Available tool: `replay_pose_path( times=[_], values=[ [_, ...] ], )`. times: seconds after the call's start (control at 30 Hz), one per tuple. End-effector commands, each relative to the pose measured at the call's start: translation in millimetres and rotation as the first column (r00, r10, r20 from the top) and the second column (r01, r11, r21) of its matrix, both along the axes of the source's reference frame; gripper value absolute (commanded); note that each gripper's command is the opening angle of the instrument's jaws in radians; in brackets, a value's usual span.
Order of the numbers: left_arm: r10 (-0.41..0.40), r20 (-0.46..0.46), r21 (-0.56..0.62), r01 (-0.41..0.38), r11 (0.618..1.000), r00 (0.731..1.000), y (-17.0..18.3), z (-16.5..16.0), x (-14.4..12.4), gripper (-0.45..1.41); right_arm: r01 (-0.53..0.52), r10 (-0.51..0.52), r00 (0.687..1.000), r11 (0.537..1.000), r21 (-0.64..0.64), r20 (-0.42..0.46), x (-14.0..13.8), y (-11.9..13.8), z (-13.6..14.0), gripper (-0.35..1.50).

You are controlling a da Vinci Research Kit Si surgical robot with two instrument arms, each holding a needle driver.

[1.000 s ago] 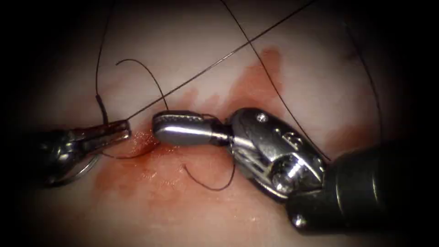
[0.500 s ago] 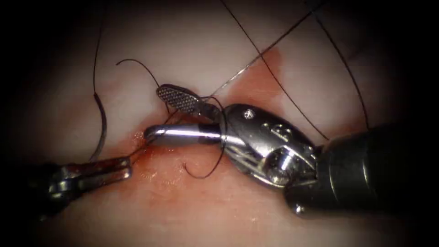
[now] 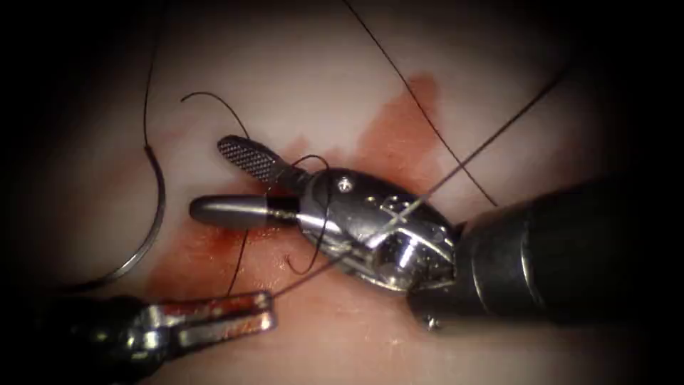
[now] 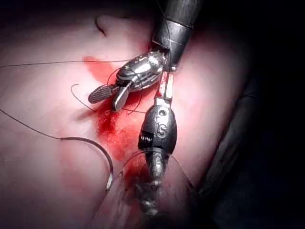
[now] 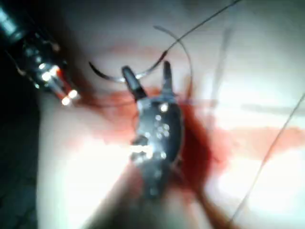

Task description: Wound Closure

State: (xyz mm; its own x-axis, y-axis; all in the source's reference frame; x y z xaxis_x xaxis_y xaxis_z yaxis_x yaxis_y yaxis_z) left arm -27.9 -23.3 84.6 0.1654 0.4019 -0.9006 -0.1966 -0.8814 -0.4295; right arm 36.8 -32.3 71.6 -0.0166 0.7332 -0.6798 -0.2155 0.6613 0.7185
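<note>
Endoscope view: right tool [image 3: 214, 182], shut a second ago, now stands with jaws apart over the red fluid [image 3: 206, 249], holding nothing; left tool [image 3: 263, 311] has dropped nearer, jaws together on the thread [image 3: 239, 260]; needle [image 3: 146, 235] lies free on the tissue [image 3: 299, 78], far left. Left wrist view: needle [image 4: 97, 150] beside the left tool [image 4: 167, 88]. Right wrist view: right tool [image 5: 147, 78] gapes, suggesting the tying is unfinished.

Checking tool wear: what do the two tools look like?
Right tool: polished silver clevis, cross-hatched grip face on one jaw, smooth rounded back on the other, screws showing, dark shaft. Left tool: slim silver jaws smeared red, dark shaft; its housing carries an S-like mark.
</note>
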Motion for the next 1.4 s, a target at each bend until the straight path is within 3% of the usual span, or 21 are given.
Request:
replay_pose_path(
  times=[0.03,0.43,0.73,1.07,1.4],
  values=[
    [0.003,0.003,0.006,-0.003,1.0,1.0,-0.3,0.2,-0.6,-0.45,0.016,-0.016,1.0,1.0,0.001,0.011,0.9,-0.9,0.8,0.88],
    [0.017,0.02,0.006,-0.017,1.0,1.0,3.7,-1.8,-2.4,-0.45,0.135,-0.135,0.991,0.991,-0.005,-0.014,2.1,-2.9,1.5,0.86],
    [0.036,0.045,0.001,-0.036,0.999,0.998,8.3,-3.3,-4.2,-0.45,0.264,-0.264,0.962,0.964,-0.005,-0.066,3.8,-4.9,0.2,0.81],
    [0.071,0.065,-0.006,-0.071,0.997,0.995,12.6,0.1,-2.7,-0.45,0.343,-0.342,0.931,0.939,-0.016,-0.125,3.7,-5.8,-1.1,0.81],
    [0.115,0.034,-0.018,-0.115,0.993,0.993,12.5,4.5,-2.1,-0.45,0.369,-0.368,0.908,0.929,-0.032,-0.199,3.3,-6.1,-2.3,0.78]
  ],
)
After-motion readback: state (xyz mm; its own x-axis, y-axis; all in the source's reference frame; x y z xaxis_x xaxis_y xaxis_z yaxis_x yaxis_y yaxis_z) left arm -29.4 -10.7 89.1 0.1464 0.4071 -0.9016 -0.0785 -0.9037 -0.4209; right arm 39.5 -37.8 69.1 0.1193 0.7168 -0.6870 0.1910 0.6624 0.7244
